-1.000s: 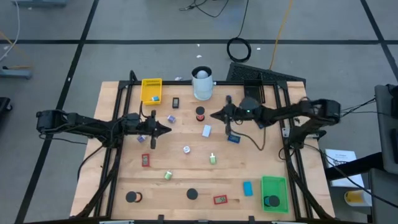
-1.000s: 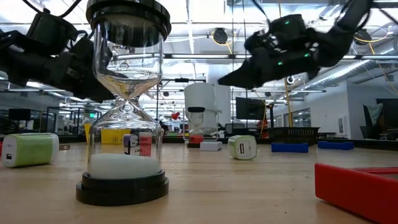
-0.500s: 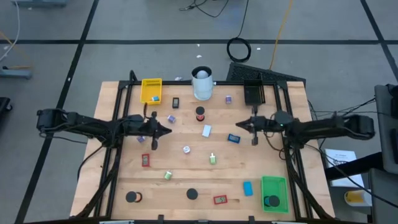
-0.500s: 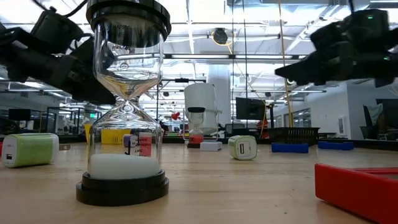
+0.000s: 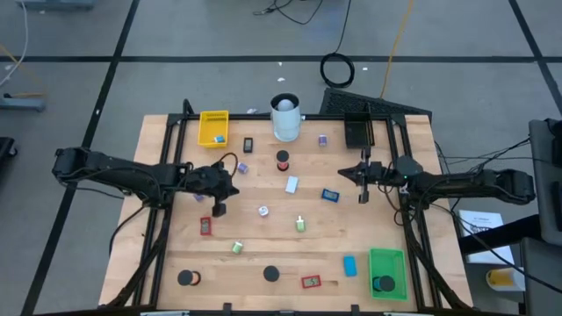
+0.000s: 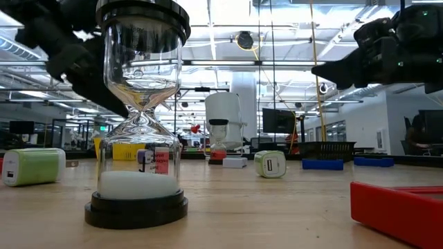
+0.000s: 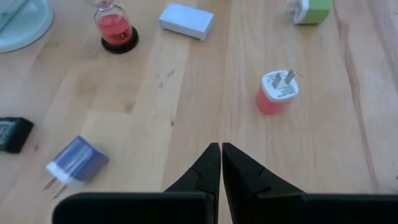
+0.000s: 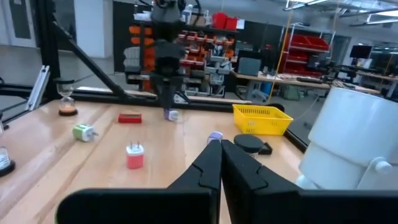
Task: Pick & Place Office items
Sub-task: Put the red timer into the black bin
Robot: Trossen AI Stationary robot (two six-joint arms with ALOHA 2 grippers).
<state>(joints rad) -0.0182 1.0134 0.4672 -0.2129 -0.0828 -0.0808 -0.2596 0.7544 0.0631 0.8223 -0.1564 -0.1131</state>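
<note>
Small office items lie scattered on the wooden table: a red hourglass [image 5: 282,161], a white block [image 5: 291,184], a blue piece [image 5: 329,195], a red plug [image 7: 277,93], a purple plug [image 7: 76,163] and green plugs [image 5: 300,224]. My left gripper [image 5: 235,184] hangs shut and empty over the table's left middle, slanting down, with the red plug ahead of its tips [image 7: 221,149]. My right gripper [image 5: 342,172] is shut and empty, held level above the table's right middle [image 8: 221,144].
A yellow tray [image 5: 213,127], a tall white cylinder [image 5: 285,118] and a black tray [image 5: 358,133] stand along the far edge. A green tray [image 5: 386,272] sits at the near right. An hourglass with black caps [image 6: 142,111] stands near the front edge.
My right gripper has drawn back from the table's middle toward the right edge, staying shut and about level. My left gripper has kept about the same height and changed its tilt, still shut. No item has moved.
</note>
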